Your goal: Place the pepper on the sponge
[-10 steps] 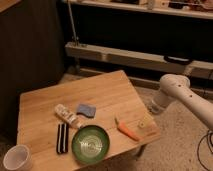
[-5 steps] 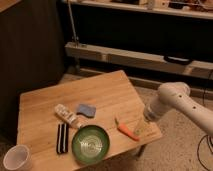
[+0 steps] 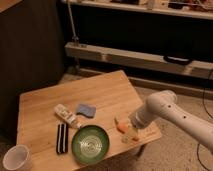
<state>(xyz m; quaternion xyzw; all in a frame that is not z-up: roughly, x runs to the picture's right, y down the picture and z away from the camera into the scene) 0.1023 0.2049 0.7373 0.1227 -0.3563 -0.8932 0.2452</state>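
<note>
The orange pepper [image 3: 121,126] lies near the table's front right corner, partly covered by my arm. The blue sponge [image 3: 86,109] lies flat near the table's middle, well left of the pepper and apart from it. My gripper [image 3: 131,123] is at the end of the white arm, well above the table, with its fingers over the pepper. It does not touch the pepper.
The pale yellowish pieces by the pepper are my gripper's fingers. A green bowl [image 3: 90,144] stands at the front edge, with a black-and-white striped object [image 3: 62,137] to its left. A light bottle-like object [image 3: 67,115] lies beside the sponge. A white cup [image 3: 15,158] stands at the front left of the wooden table [image 3: 100,90].
My arm has swung left from beside the table, so the gripper is now over the front right corner at the pepper. The objects on the table have not moved.
</note>
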